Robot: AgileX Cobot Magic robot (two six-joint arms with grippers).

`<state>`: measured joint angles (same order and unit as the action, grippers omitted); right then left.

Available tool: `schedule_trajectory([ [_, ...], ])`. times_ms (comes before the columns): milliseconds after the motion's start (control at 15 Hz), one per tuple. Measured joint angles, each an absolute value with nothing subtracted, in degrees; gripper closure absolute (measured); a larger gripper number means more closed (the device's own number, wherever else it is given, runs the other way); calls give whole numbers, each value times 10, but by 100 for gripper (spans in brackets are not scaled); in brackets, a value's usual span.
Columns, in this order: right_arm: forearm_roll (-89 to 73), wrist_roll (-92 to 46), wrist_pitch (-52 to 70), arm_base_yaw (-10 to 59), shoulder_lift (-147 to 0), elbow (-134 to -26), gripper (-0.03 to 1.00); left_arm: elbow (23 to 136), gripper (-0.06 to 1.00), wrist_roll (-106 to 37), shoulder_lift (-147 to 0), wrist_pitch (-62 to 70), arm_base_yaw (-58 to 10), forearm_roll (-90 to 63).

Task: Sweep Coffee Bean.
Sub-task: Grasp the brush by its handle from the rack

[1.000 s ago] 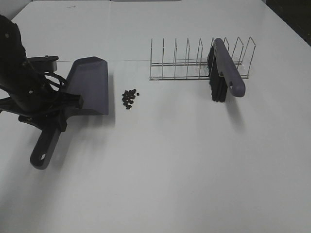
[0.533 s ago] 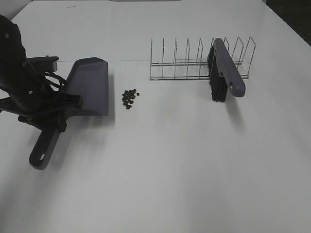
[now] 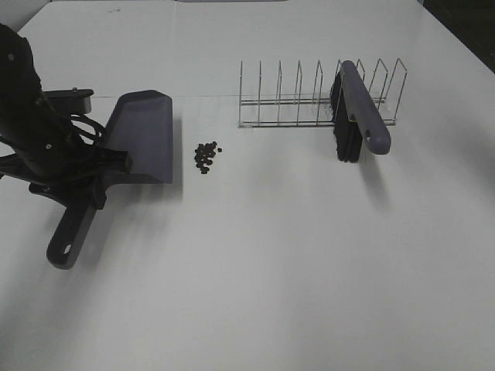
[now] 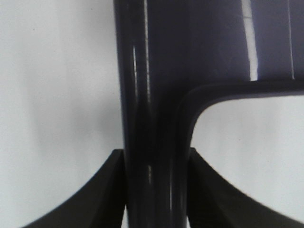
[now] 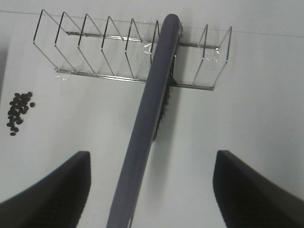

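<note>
Left wrist view: the left hand [image 4: 156, 164] is clamped tight on the dustpan [image 4: 147, 71] handle, a finger pressed to each side. The coffee bean [image 3: 205, 155] pile lies on the white worktop [image 3: 271, 270], just beside the pan's front lip. The right hand [image 5: 153, 154] hangs wide open over the brush [image 3: 362, 108], which leans in the wire rack [image 3: 298, 100]; it touches nothing.

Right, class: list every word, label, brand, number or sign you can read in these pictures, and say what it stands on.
None: the dustpan, the brush, the wire rack and the table show no text, label or number in any view.
</note>
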<state>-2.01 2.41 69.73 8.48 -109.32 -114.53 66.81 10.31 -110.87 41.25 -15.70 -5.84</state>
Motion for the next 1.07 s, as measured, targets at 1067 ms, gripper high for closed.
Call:
schedule_trajectory([
  [1067, -23, 37, 672, 105, -1383, -1258, 42, 668, 60, 103, -1109, 396, -157, -58],
])
